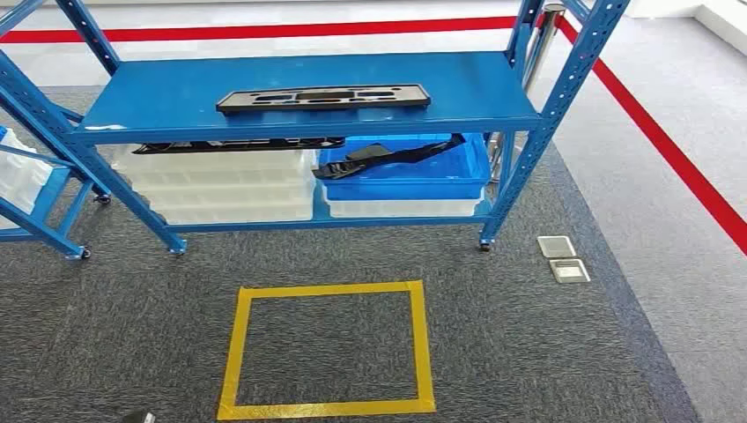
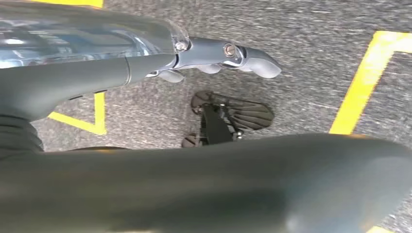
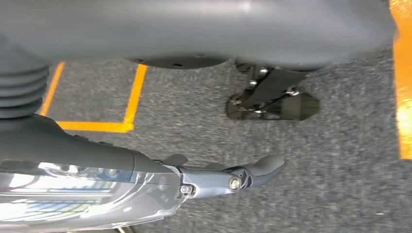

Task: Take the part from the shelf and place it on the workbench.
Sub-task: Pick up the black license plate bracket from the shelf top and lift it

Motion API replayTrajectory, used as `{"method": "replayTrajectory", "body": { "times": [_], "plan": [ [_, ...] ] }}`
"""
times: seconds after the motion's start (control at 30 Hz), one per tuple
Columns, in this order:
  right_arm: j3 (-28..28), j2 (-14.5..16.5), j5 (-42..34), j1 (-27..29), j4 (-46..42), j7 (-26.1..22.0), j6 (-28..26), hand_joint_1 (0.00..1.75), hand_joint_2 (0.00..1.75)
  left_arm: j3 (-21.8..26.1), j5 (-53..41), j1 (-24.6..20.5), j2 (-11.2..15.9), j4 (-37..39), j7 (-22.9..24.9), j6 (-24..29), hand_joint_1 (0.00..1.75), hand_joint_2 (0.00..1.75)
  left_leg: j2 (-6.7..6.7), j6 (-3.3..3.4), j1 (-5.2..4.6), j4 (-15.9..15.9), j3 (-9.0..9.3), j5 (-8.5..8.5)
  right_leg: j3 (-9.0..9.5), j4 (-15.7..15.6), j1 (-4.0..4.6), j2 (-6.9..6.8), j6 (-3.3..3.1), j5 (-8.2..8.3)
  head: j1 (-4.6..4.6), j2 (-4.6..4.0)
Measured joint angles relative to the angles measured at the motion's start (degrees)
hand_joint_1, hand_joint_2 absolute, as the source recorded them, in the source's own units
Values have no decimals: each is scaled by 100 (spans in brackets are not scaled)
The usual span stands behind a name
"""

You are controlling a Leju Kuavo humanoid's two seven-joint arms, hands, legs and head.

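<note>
A flat black rectangular part (image 1: 323,97) with cut-outs lies on the top board of the blue shelf (image 1: 493,88), near its front edge. Below it, a blue bin (image 1: 414,176) holds another black part (image 1: 388,157). Both arms hang down by the floor. The left wrist view has my left hand (image 2: 209,57) over grey carpet, fingers stretched out and holding nothing. My right hand (image 3: 214,178) hangs the same way in the right wrist view, with nothing in it. Both hands are far from the shelf.
A yellow tape square (image 1: 240,352) marks the carpet in front of the shelf. White bins (image 1: 220,189) fill the lower left level. A second blue rack (image 1: 40,189) stands at the left. Two floor sockets (image 1: 564,260) and red floor lines (image 1: 678,159) lie to the right.
</note>
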Motion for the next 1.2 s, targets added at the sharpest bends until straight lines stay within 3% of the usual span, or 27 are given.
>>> {"method": "replayTrajectory", "body": {
  "times": [0.1, 0.3, 0.43, 0.67, 0.83, 1.2],
  "plan": [
    [16, 13, 117, -23, 1, -336, 66, 0, 0, 28, 2, -2, -23, 11, 61, 19, 0, 0, 0, 0, 0, 0, -1, 0, 1, 1, 0, 0, 0, 0, 0, 0],
    [119, 171, 498, -477, -144, -2172, 592, 0, 0, 258, 86, -9, -161, 33, 247, -19, 0, 0, 3, 0, 0, 0, 4, 1, 3, 4, 0, 4, 0, 2, 0, 0],
    [219, 299, 618, -708, -1005, -2851, 1153, 0, 0, 439, 131, -2, -258, 40, 363, -10, 0, 0, 2, -1, 0, 1, 6, 4, 5, 6, 0, 3, 0, 4, 0, 0],
    [258, 433, 494, -404, -3850, -2821, 2210, 0, 0, 765, 184, 11, -392, 42, 538, 78, 0, 0, -3, -2, 0, 3, 5, 3, 3, 6, 0, -2, 2, 1, 0, 0],
    [322, 500, 314, -37, -5571, -2721, 2562, 0, 0, 942, 184, 9, -468, 42, 590, 76, 0, 0, -3, -2, 0, 3, 3, 2, 2, 6, 0, -2, 2, -1, 0, 0],
    [704, 514, 197, 449, -7512, -2690, 2820, 0, 0, 1122, 132, -5, -576, 44, 708, 83, 0, 0, -3, -2, 0, 3, 4, 1, 2, 6, 0, -2, 2, -1, 0, 0]
  ]
}}
